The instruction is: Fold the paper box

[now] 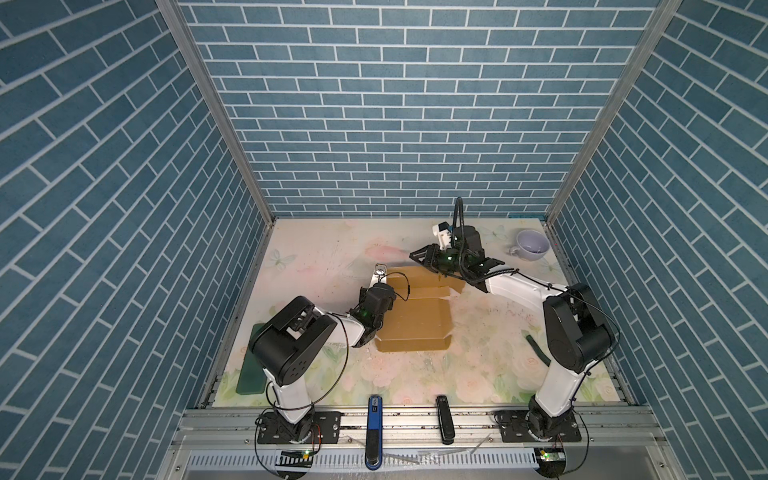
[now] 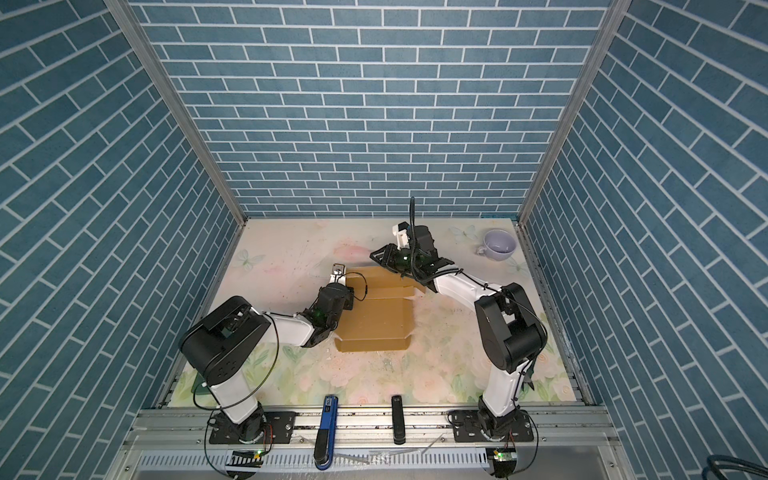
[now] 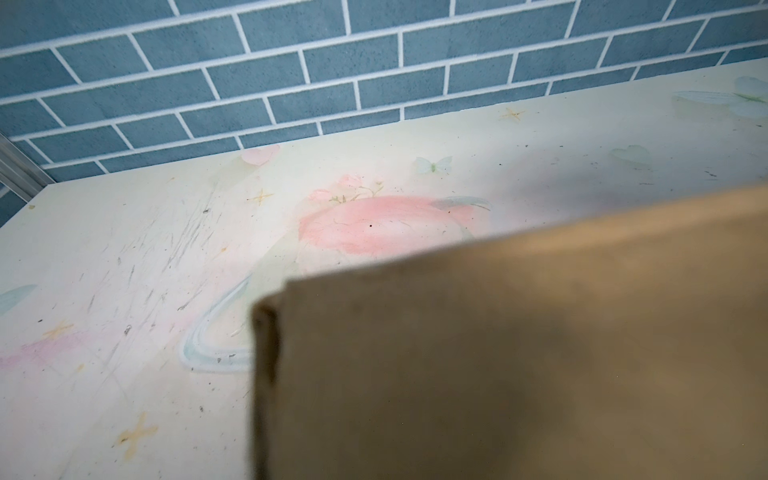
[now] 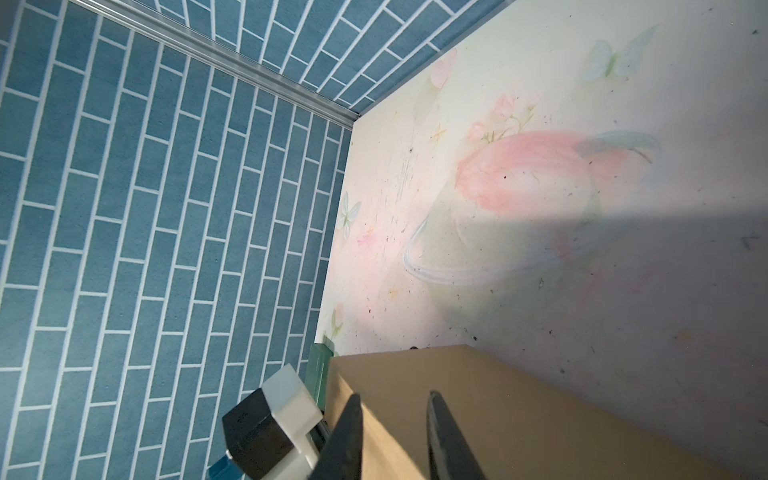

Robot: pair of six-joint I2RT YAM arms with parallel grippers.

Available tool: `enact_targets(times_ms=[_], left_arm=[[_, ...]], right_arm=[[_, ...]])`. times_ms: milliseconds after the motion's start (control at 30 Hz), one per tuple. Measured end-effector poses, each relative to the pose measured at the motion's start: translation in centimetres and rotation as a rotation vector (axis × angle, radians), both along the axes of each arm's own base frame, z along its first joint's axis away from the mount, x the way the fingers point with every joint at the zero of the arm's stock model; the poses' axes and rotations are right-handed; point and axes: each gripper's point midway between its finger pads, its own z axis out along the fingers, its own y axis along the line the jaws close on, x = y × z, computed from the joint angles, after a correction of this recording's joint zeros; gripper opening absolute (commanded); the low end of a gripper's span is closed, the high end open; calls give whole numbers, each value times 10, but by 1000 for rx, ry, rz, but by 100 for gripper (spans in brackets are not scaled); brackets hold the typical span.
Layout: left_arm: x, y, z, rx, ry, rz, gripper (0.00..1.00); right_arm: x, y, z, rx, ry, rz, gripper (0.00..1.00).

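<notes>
Floral table (image 1: 478, 353): your left gripper (image 1: 380, 293), clenched, at the paper box's (image 1: 415, 320) left edge; right gripper (image 4: 394, 398), parted, over its far corner.

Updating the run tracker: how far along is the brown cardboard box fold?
Done: on the brown corrugated cardboard box, the far panel looks raised. In hand: left gripper shut at its left edge, grip hidden; right gripper open over the lifted far panel. Left: tuck the sides, close it.

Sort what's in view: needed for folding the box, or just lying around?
Job:
- paper box

Lying about:
- lilac cup
- green pad
- dark green strip
- blue tool
- black bar
</notes>
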Motion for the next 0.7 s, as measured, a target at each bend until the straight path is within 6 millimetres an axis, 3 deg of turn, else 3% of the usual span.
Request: enact_targets(times_ms=[533,700], left_arm=[[2,-11,12,-16,-47,-38,61],[2,-11,14,-24,-58,-33,60]], right_arm=[[-1,1,0,-3,-4,4,26],[-1,0,-1,-4,-4,4,26]])
